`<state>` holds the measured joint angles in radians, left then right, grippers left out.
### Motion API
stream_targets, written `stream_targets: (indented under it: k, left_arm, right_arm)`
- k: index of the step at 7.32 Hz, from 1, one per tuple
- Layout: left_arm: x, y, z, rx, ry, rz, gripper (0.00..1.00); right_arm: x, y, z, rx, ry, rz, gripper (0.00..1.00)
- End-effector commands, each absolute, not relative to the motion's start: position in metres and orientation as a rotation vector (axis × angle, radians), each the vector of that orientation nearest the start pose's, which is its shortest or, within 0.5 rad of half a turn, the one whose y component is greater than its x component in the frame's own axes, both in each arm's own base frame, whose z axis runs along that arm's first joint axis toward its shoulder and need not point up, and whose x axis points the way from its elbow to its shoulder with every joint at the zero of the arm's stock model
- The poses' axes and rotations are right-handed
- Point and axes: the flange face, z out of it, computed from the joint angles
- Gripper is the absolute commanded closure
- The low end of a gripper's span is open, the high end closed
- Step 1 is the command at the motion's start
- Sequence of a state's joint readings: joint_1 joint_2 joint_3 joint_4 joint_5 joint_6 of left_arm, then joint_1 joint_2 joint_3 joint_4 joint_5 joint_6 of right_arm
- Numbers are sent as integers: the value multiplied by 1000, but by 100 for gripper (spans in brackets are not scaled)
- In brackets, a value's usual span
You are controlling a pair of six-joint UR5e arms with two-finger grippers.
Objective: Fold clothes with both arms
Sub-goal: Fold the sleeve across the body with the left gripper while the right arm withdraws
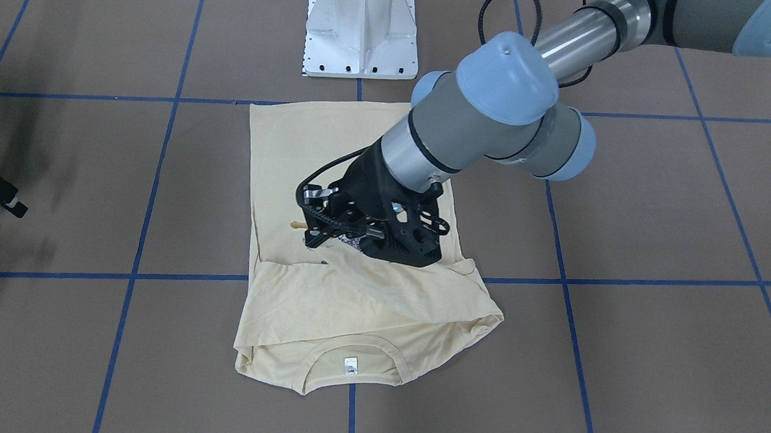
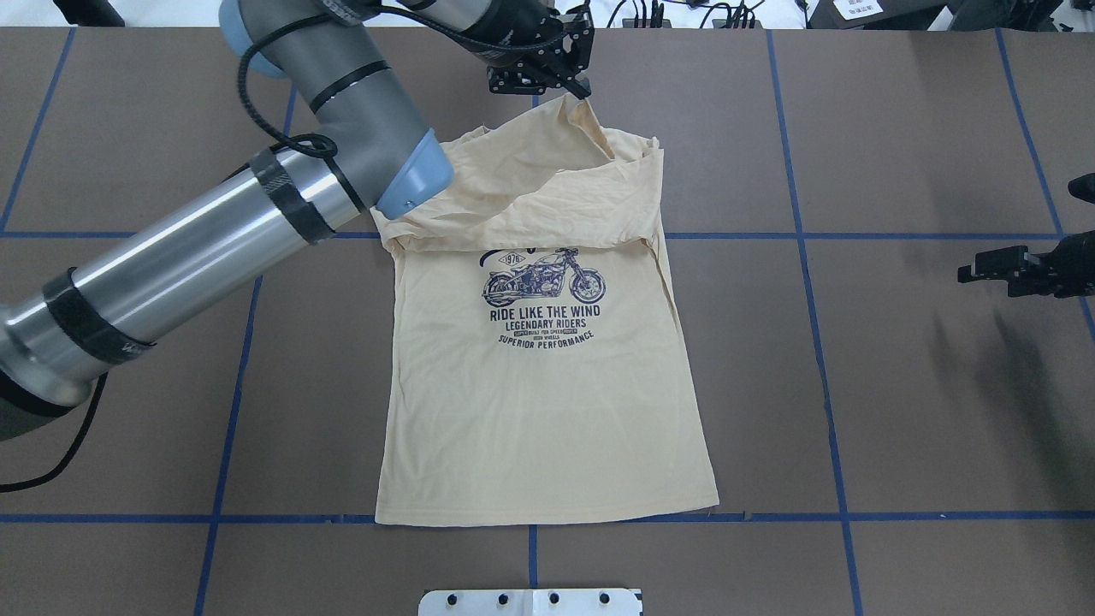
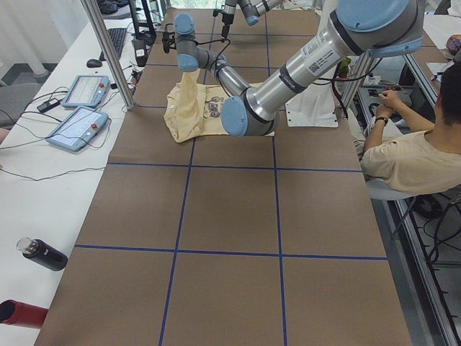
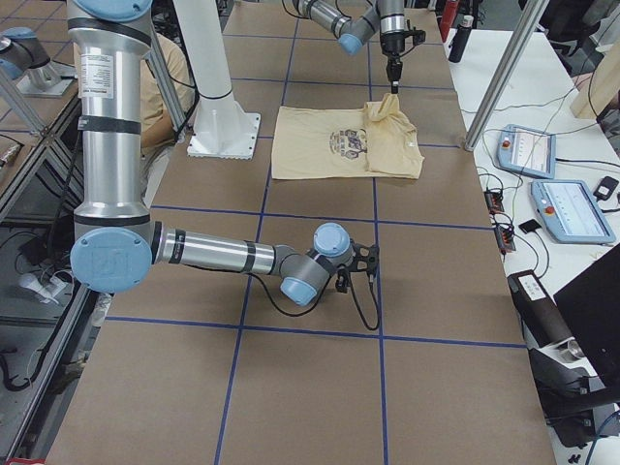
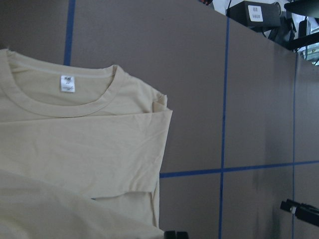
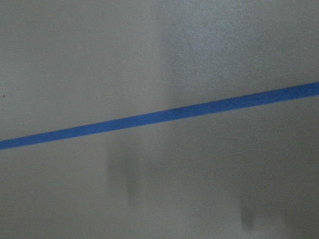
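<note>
The cream-yellow T-shirt (image 2: 547,411) lies print side up on the brown table, and its motorcycle print (image 2: 543,291) shows. Its collar end (image 1: 353,355) is away from the robot base, with fabric folded over the chest there. My left gripper (image 2: 583,90) is shut on a peak of that fabric and holds it lifted above the shirt's far end. From the front it (image 1: 309,239) hangs over the shirt (image 1: 297,147). My right gripper (image 2: 965,274) hovers low over bare table, well off to the right of the shirt, open and holding nothing.
The white pedestal base (image 1: 361,33) stands at the robot-side edge behind the shirt's hem. Control tablets (image 3: 79,108) and a metal post (image 3: 108,50) line the operators' side bench. A seated person (image 3: 418,151) is beside the robot. Bottles (image 3: 43,254) lie at the near corner.
</note>
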<state>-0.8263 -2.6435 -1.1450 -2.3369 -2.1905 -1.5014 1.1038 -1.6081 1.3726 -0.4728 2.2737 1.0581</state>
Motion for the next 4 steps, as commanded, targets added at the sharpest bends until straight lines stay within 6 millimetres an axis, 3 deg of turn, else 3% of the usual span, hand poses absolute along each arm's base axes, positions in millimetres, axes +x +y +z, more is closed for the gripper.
stream_targets:
  k: [1,2,4]
  left_arm:
    - [538,-633,35,221,1440,-241,100]
    - [561,-624,45,239,1438,-250,100]
    - [588,-609,47,271,1439,-266,97]
  right_arm:
    - [-160,-470,651,141,-1052,233,0]
    - [-160,-470,649,141,-1056,233,0]
    - [-160,-471,649,141,-1056,235,0]
